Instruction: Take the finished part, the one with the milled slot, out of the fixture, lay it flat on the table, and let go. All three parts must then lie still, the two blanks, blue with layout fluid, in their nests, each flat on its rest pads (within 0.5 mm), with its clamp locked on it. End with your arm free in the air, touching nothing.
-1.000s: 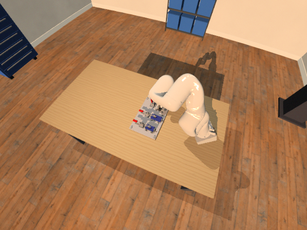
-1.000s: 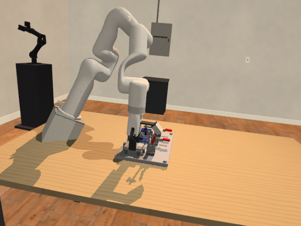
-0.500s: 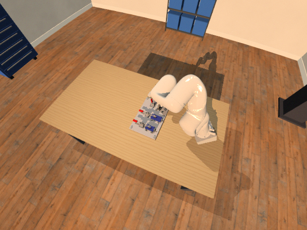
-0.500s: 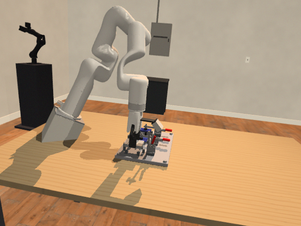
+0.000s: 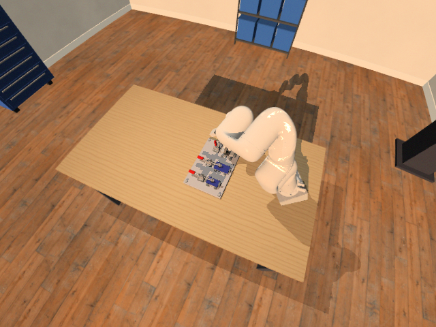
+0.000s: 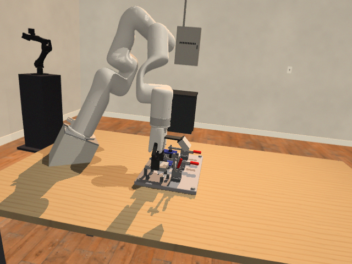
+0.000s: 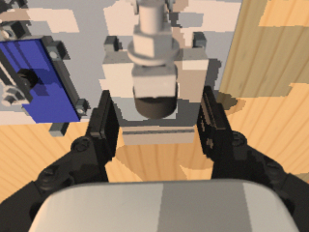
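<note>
Directly over gripped finished part (image 7: 159, 123): clamp spindle (image 7: 154, 58).

Fixture (image 5: 190, 180) on table (image 5: 140, 133), 2 blanks (image 5: 222, 166) in nests, hand (image 7: 159, 127) around finished part (image 7: 159, 123).

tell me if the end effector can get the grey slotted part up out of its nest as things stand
Probably yes: the end effector is already shut on the grey part, and that nest's red clamp handle is tilted up. The clamp's spindle sits close above, so it may snag.
</note>
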Robot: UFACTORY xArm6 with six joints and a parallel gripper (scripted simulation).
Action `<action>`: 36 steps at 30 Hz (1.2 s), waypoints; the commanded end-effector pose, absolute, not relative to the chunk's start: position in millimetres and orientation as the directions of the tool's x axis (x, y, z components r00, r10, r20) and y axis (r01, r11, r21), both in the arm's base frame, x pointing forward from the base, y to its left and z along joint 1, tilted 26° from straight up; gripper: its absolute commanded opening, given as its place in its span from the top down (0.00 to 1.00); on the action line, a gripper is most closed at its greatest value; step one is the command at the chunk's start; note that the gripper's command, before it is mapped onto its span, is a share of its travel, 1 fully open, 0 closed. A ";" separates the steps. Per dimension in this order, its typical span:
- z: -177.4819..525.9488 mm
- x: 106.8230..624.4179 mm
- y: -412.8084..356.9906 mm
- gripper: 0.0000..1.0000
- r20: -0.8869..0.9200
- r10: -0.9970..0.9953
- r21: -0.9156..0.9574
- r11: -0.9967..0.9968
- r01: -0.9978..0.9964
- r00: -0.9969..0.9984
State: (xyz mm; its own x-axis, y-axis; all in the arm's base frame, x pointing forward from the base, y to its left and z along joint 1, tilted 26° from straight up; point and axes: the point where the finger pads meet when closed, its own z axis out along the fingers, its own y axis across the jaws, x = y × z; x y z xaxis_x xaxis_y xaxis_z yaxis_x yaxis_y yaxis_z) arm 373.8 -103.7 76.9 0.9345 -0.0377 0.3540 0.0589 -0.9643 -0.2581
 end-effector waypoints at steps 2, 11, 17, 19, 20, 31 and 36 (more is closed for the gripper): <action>79.2 374.2 -104.8 1.00 0.356 -0.038 -0.257 -0.965 0.059 0.934; 79.5 374.0 -104.9 1.00 0.356 -0.038 -0.256 -0.965 0.059 0.934; 81.9 372.4 -105.6 1.00 0.357 -0.038 -0.257 -0.965 0.059 0.934; 84.0 370.9 -106.2 1.00 0.356 -0.038 -0.257 -0.965 0.059 0.934; 85.3 370.0 -106.6 1.00 0.357 -0.038 -0.257 -0.965 0.059 0.934; 99.8 359.7 -111.1 1.00 0.356 -0.038 -0.257 -0.965 0.059 0.934; 105.6 355.7 -112.9 1.00 0.357 -0.038 -0.257 -0.965 0.059 0.934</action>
State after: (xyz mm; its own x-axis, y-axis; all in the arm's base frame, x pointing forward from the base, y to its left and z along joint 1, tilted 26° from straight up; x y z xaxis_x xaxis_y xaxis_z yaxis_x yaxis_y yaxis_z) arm 357.2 -111.4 101.4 0.9343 -0.0378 0.3545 0.0588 -0.9644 -0.2579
